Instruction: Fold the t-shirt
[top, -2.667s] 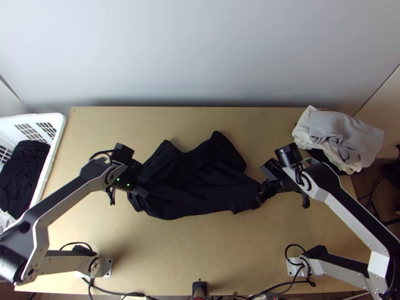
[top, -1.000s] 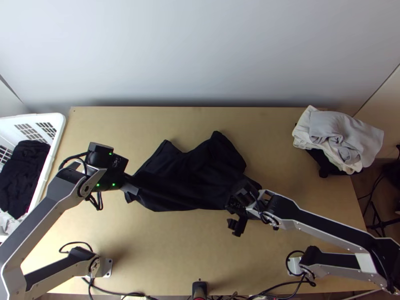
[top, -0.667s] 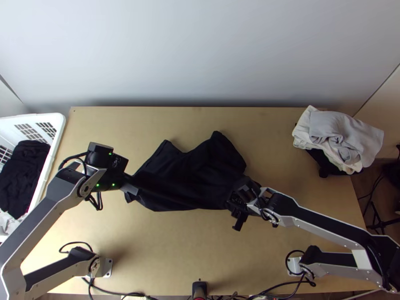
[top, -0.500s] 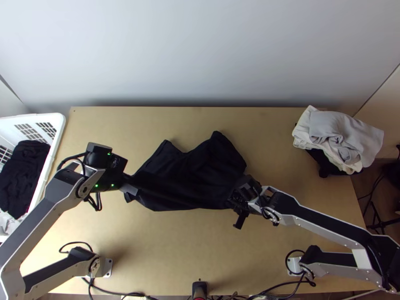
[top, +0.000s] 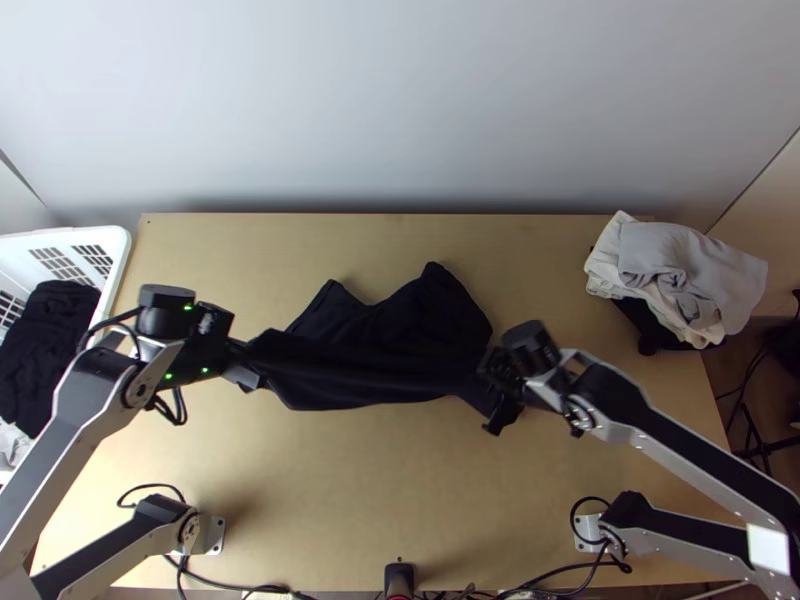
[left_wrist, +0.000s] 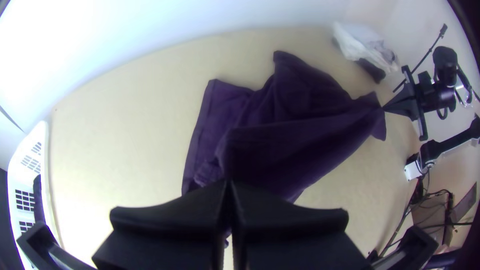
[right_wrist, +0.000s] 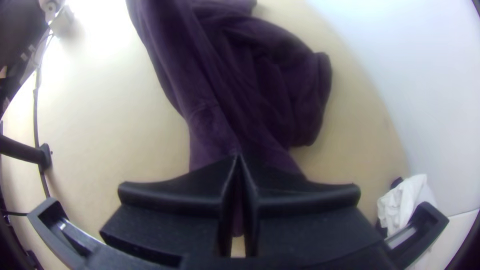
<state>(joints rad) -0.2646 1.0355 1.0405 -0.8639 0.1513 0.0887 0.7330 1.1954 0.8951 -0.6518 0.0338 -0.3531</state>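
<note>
Both grippers have eased farther apart: the left gripper (left_wrist: 229, 182), with its wide flat black fingers, has moved out toward the white plastic laundry basket (top: 120, 255), and the matching right gripper (right_wrist: 239, 156) has slid toward the side with the heap of white and grey cloth (top: 690, 270). Between them the black fabric t-shirt (top: 370, 375) has come up with its near edge pulled into a taut band, where a moment ago it lay slacker.

From where I stand, each set of fingers is closed on its own end of that band. The rest of the shirt lies rumpled on the pale wooden counter (top: 380, 490), toward the wall, its two loose points still splayed there.

To me that looks like straightening before a fold, so it's early yet. The stretched edge probably wants laying evenly over the rumpled part; too hard a tug could slip a corner free.
</note>
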